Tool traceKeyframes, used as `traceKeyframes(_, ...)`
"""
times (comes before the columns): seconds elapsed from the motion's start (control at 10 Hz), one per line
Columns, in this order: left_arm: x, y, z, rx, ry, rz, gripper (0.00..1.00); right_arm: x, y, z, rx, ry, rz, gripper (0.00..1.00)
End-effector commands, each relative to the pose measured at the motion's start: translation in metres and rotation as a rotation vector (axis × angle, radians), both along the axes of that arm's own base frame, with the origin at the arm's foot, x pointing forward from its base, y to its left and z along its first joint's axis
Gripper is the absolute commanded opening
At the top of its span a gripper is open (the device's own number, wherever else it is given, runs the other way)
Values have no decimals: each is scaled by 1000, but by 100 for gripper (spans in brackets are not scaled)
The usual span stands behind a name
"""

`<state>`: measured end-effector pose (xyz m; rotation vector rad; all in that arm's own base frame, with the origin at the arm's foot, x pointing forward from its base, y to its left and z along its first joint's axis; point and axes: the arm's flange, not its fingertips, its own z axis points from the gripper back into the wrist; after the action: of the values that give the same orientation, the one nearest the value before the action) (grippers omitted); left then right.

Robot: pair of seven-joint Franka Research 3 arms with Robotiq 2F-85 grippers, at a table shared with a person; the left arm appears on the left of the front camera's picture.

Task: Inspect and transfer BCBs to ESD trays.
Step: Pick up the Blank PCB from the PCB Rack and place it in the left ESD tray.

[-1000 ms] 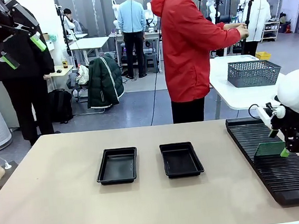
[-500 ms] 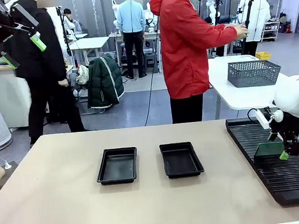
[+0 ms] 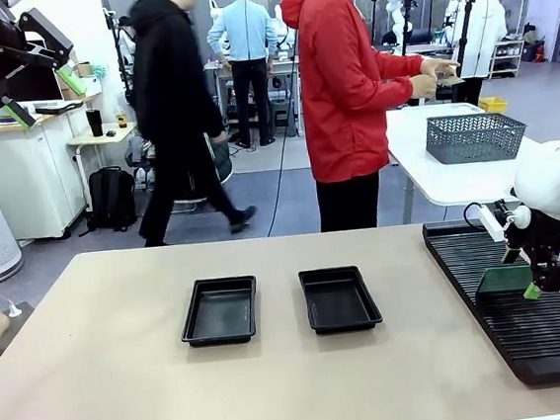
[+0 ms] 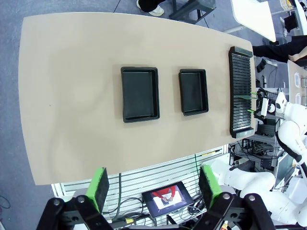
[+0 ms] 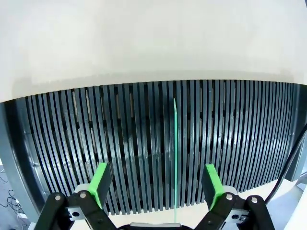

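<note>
Down a touch comes the right gripper (image 5: 156,182), jaws spread wide either side of the thin green circuit board (image 3: 500,283), which stands on edge in the long black ribbed rack (image 3: 550,338). No grip yet, I'd say. Both shallow black plastic trays (image 3: 190,314) wait empty. The left gripper (image 4: 156,184) hangs high, also wide.

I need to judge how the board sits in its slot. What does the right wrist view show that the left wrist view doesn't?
Right wrist view: the BCB seen edge-on, a thin green line standing upright in the rack, between the pads of the open right claw and clear of both. Left wrist view: from high above, two empty ESD trays side by side on the table, beyond the open left claw. Shared: the rack with the BCB standing in it.
</note>
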<state>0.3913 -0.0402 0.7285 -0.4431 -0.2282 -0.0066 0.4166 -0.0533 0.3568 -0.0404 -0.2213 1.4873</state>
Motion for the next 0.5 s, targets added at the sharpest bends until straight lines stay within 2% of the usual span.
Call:
traceKeyframes(0.0, 0, 1, 0, 3, -3, -4, 100, -1, 0, 2, 2, 3, 2, 100)
traceKeyframes(0.2, 0, 1, 0, 3, -3, -4, 100, 0, 0, 0, 0, 0, 0, 100)
traceKeyframes(0.3, 0, 1, 0, 3, -3, -4, 100, 3, 1, 0, -3, -9, 3, 94)
traceKeyframes(0.4, 0, 1, 0, 3, -3, -4, 100, 5, 2, -1, 0, -24, 2, 92)
